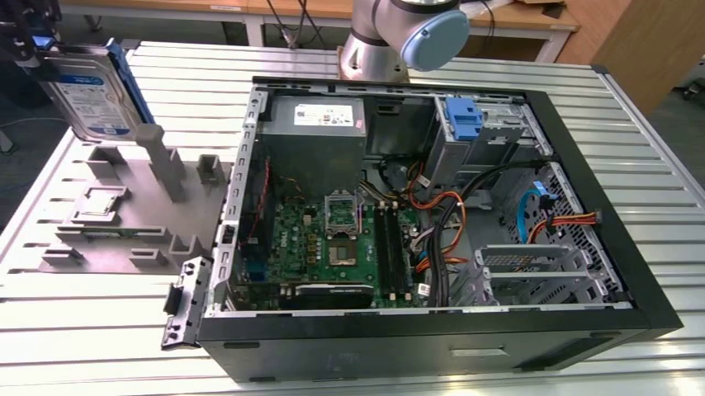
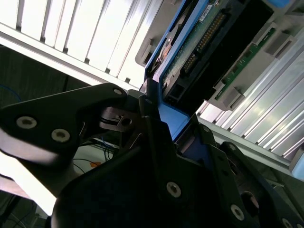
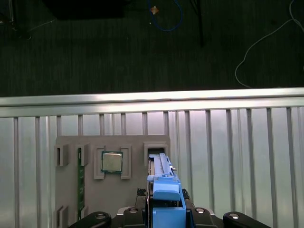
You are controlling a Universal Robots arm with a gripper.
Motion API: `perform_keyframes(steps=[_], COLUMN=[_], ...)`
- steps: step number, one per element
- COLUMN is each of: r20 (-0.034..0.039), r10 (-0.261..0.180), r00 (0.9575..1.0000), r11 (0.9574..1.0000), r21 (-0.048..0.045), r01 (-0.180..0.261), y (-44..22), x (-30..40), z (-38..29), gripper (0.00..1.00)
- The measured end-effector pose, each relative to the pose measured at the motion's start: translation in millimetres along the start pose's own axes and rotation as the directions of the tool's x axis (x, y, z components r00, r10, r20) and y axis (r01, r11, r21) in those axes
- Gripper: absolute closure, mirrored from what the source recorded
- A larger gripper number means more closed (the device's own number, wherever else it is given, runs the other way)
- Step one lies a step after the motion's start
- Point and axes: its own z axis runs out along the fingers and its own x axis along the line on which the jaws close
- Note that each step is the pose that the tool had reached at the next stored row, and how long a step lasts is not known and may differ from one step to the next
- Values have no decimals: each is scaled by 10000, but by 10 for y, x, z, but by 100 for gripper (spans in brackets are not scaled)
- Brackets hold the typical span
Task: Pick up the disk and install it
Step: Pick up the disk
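Note:
The disk, a silver-grey hard drive with a blue-and-white label and blue rails, stands on edge at the exterior view's far left, over the grey fixture. My gripper is shut on its upper end. In the first wrist view the blue rail end sits between the gripper fingers, and the disk's edge runs down toward a fixture slot. Whether it has left the slot cannot be told. The second wrist view shows the disk's circuit-board side beyond the black fingers.
The open black computer case lies at the exterior view's right of the fixture, with motherboard, power supply, cables and a blue bracket in the drive bay. A CPU and memory stick rest in the fixture. The arm's base stands behind the case.

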Motion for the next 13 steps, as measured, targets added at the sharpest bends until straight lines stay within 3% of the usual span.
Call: perform_keyframes(steps=[13], r20=[0], r10=[0], r00=[10000], r11=[10000], r21=[0], r01=[0], y=[1], x=[-1], z=[-36], gripper=[64])
